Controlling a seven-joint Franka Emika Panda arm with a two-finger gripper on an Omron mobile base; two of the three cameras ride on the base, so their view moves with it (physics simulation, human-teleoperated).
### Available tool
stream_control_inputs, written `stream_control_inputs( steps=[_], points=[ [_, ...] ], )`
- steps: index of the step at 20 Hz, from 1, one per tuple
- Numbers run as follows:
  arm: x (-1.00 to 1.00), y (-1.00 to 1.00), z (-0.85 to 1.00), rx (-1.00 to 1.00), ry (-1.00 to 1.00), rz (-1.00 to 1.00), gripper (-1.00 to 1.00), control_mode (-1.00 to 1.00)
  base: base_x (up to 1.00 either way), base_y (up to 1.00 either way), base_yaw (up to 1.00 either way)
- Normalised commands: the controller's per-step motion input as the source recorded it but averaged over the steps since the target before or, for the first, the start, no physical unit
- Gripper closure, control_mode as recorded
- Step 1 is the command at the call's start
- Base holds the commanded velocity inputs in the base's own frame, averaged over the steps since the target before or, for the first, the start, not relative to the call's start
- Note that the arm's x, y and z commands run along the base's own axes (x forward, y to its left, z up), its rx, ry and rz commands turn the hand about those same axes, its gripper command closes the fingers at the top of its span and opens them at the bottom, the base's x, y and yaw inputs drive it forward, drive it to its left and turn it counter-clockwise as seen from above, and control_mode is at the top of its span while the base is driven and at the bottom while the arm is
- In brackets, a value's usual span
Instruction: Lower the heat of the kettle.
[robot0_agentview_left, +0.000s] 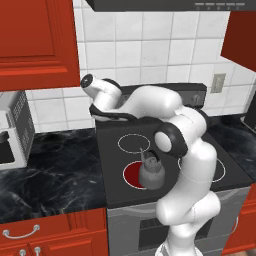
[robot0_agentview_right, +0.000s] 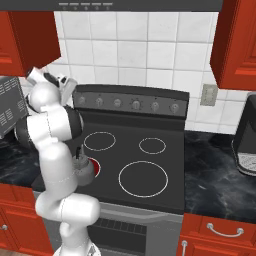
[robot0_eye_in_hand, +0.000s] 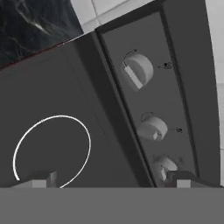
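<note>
A black stove (robot0_agentview_left: 115, 187) stood between dark marble counters (robot0_agentview_left: 55, 170). The kettle (robot0_agentview_left: 151, 171) sat on the glowing red burner (robot0_agentview_left: 133, 174) near the stove's front left corner. The gripper (robot0_eye_in_hand: 111, 181), jaws apart, hung by the back-panel knobs (robot0_eye_in_hand: 137, 72)

Red cabinets, black marble, dark stove

The cabinets (robot0_agentview_left: 35, 42) are deep red with silver handles, and the wall tiles (robot0_agentview_right: 150, 45) are white with pale grey grout. The counter (robot0_agentview_left: 55, 170) is black with thin white veining. The stove top (robot0_agentview_right: 145, 165) is dark grey, its burners drawn as thin white rings; the burner (robot0_agentview_left: 132, 176) under the grey metal kettle (robot0_agentview_left: 151, 172) glows red. The knobs (robot0_eye_in_hand: 138, 72) are light grey on a dark panel. The microwave (robot0_agentview_left: 12, 130) is pale grey.
</note>
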Motion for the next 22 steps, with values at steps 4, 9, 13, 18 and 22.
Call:
stream_control_inputs(
  steps=[4, 9, 13, 18, 22],
  points=[
    [0.28, 0.00, -0.26, -0.12, 0.00, 0.00, -1.00, -1.00, 0.00, 0.00, 0.00],
    [0.28, 0.00, -0.34, -0.06, 0.00, 0.00, -1.00, -1.00, 0.00, 0.00, 0.00],
    [0.26, 0.00, -0.22, 0.00, 0.00, 0.02, -1.00, -1.00, 0.00, 0.00, 0.00],
    [0.26, 0.00, -0.09, 0.00, 0.00, 0.06, -1.00, -1.00, 0.00, 0.00, 0.00],
    [0.31, 0.07, -0.02, 0.00, 0.00, 0.05, -1.00, -1.00, 0.00, 0.00, 0.00]
  ],
)
